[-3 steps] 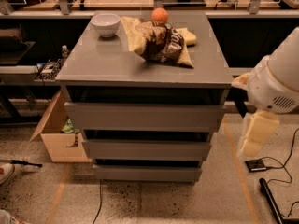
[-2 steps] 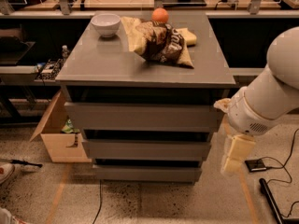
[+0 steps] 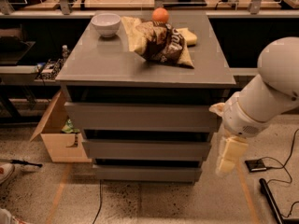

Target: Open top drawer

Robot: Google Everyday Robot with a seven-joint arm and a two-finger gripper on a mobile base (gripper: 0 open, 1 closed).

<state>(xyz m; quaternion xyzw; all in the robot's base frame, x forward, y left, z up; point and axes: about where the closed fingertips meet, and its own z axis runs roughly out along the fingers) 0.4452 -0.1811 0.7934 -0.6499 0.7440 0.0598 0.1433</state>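
Observation:
The top drawer is the widest grey front, just under the grey cabinet top, with a dark gap above it. No part of its interior shows. Two narrower grey drawer fronts sit below it. My gripper hangs from the white arm at the cabinet's right side. It is level with the middle drawer and just right of the top drawer's right end. I see no contact with any drawer front.
On the cabinet top are a white bowl, an orange, a brown chip bag and a yellow item. An open cardboard box stands at the left. A small black device and cables lie on the floor at the right.
The arm and gripper have moved left and down, from out at the right to close beside the cabinet's right edge. The drawers have not moved.

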